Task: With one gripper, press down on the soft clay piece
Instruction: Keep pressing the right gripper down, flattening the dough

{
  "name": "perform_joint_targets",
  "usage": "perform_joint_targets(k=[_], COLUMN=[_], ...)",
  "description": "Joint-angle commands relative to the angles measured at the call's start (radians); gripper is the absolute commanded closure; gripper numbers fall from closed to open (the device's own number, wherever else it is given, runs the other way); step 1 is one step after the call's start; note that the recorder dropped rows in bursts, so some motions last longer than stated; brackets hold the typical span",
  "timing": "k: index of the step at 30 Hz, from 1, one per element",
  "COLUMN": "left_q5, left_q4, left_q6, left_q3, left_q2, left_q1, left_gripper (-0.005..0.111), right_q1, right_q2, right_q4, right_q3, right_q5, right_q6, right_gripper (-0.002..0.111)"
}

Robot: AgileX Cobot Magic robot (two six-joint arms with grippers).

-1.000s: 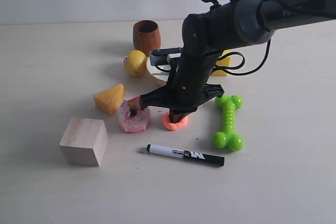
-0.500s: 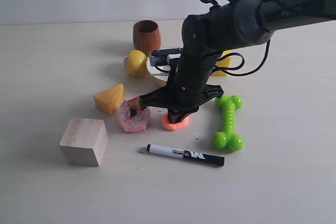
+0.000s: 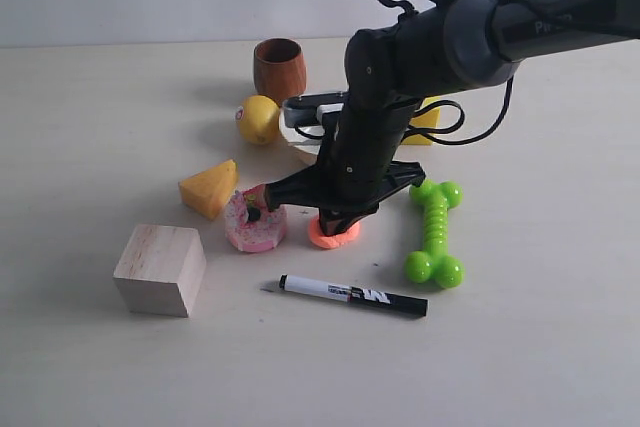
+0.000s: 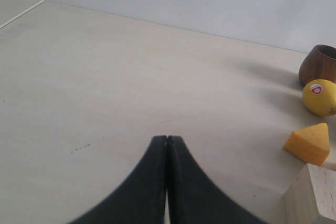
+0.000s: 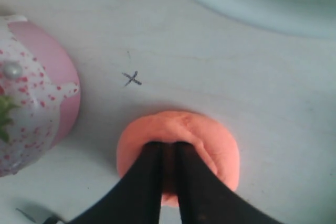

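Observation:
The soft clay piece (image 3: 337, 236) is a flattened salmon-orange disc on the table, between the pink cake toy and the green bone. My right gripper (image 3: 334, 221) comes straight down onto it. In the right wrist view the two fingertips (image 5: 152, 153) are sunk into the dented top of the clay (image 5: 210, 142), and my right gripper (image 5: 168, 146) is shut apart from a thin slit, holding nothing. My left gripper (image 4: 167, 138) is shut and empty above bare table, and does not show in the exterior view.
A pink cake toy (image 3: 254, 224) sits just left of the clay, with a cheese wedge (image 3: 209, 187) and a wooden block (image 3: 160, 269) further left. Beyond these are a black marker (image 3: 352, 295) in front, a green bone toy (image 3: 436, 232) to the right, a brown cup (image 3: 279, 69), a yellow ball (image 3: 258, 119) and a white plate (image 3: 298, 145) behind.
The right arm has barely shifted. Its fingertips stay pressed on the clay, which keeps its place.

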Motion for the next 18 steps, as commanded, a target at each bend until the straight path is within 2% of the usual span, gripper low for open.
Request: perform_joint_targets(k=[1,18], left_q5=[-0.001,-0.001], left_q4=[-0.006,-0.006], left_q6=[0.003,0.003], left_q3=[0.003,0.003], left_q2=[-0.007,-0.007], left_q1=[-0.005,-0.005], left_gripper=[0.107,0.107], right_q1=[0.003,0.003], right_q2=[0.05,0.028], right_q4=[-0.06,-0.06], right_q3=[0.027,0.025], right_q5=[0.055,0.047], right_q6=[-0.005,-0.001], right_gripper=[0.093,0.093])
